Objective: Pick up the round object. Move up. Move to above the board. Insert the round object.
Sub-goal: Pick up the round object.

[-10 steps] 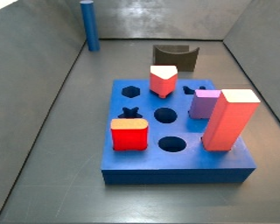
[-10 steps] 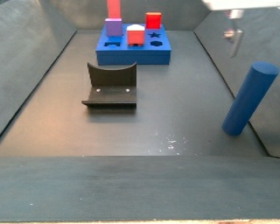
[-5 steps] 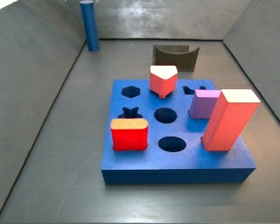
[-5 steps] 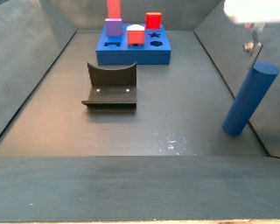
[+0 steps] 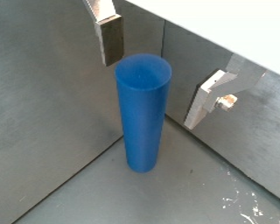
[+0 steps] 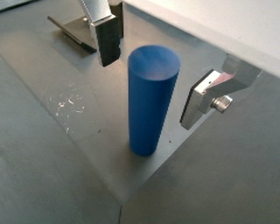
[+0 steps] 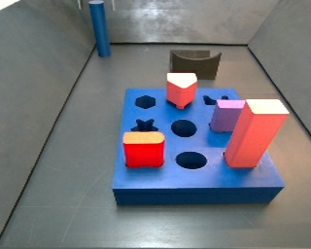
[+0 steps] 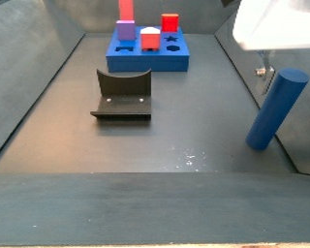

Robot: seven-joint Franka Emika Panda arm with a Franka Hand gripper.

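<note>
Wrist views are showing the gripper (image 5: 164, 70) straddling the tall blue cylinder peg (image 5: 143, 114), which is standing upright in the floor's corner; its silver fingers (image 6: 206, 96) are spread wide, not touching. Judging by this, picking is under way: lowering, then closing, comes next.

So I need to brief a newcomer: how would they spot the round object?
Look away from the board to the far corner of the grey floor. There the round object stands upright and alone, a plain tall blue cylinder, with the open gripper straddling its top.
</note>
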